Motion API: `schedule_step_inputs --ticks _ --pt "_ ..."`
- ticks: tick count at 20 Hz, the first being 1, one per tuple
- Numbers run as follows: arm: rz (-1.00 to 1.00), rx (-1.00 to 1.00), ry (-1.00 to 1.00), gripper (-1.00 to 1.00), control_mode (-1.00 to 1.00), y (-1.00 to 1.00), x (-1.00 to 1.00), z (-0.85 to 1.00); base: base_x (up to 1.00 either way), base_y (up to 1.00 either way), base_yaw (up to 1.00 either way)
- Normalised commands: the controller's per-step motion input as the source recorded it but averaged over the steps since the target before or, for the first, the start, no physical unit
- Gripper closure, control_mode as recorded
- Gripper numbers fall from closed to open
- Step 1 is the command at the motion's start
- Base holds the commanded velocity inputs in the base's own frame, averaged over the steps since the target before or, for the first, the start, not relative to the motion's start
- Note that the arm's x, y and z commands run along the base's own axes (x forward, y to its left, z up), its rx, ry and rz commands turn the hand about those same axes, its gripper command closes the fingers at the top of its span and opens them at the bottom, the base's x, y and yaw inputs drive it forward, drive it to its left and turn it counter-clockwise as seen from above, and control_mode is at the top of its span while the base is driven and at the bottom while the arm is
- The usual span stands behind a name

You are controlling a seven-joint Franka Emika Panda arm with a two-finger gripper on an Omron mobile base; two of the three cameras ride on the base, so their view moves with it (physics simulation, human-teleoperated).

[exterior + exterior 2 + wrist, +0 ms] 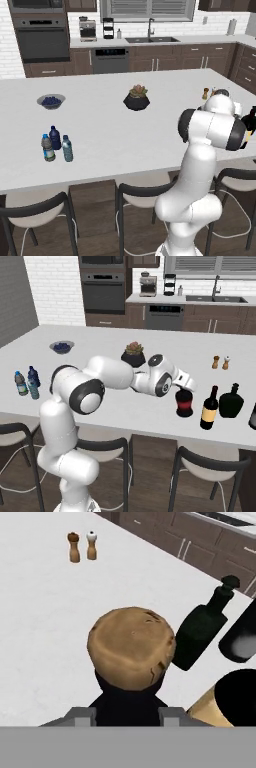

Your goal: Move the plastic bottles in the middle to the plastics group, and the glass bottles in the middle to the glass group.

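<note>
Gripping the squat bottle (184,402) by its neck, just under the cork (131,647), the fingers (123,714) sit either side of it, narrowed to its width; I judge them clamped on it. A neck grip keeps the round body hanging upright for the carry. In the right base view the bottle is right of centre, low over or on the worktop (100,341); which, I cannot tell. Just right of it stand the wine bottle (210,407) and a dark flask (231,401), probably the glass group's side. Far left, the pale-blue bottle (67,148) already stands with the plastics (51,142).
</note>
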Motion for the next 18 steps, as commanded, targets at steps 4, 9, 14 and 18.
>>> schedule_step_inputs --ticks 4,9,14,18 --pt "0.00 0.13 0.00 1.00 -1.00 -0.22 0.26 -0.25 0.00 0.00 0.00" --pt "0.00 0.05 0.02 1.00 -1.00 -0.40 0.25 -0.25 0.00 0.00 0.00" --pt "-0.01 0.00 0.00 1.00 -1.00 -0.44 0.25 -0.16 0.00 0.00 0.00" --pt "-0.01 0.00 0.00 1.00 -1.00 -0.38 0.22 -0.21 0.00 0.00 0.00"
